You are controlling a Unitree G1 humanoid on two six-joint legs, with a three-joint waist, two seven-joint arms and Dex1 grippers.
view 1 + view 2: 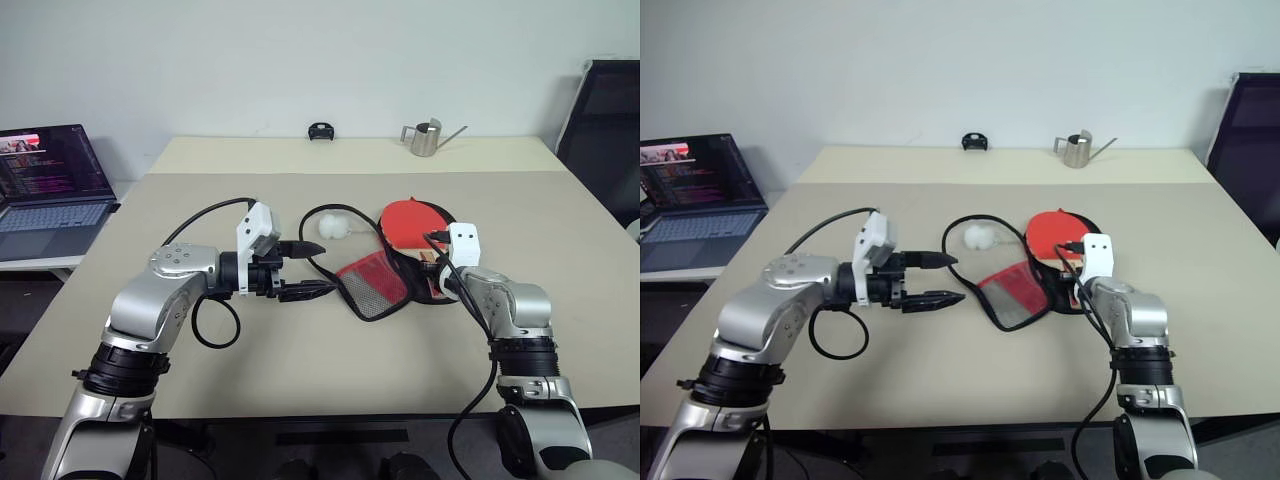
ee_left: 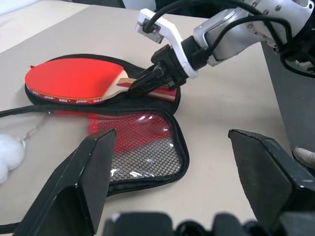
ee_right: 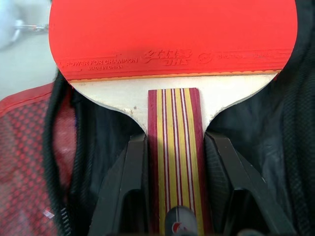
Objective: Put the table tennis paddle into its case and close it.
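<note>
Lying on the open case [image 2: 147,147], the table tennis paddle [image 3: 172,44] has its handle clamped, apparently, in the right tool [image 3: 176,187]; the left tool [image 1: 300,268] gapes beside it.

Between the wide-open left gripper [image 1: 312,268] and the folded-back red mesh flap of the soft black case [image 1: 375,287] there is hardly any gap. The open flap's black rim [image 1: 322,262] and a white fluffy ball [image 1: 335,226] crowd the case's far left side. The right gripper [image 2: 140,84], clamped on the red-faced wooden paddle's [image 2: 74,81] striped handle, blocks the near right edge.
</note>
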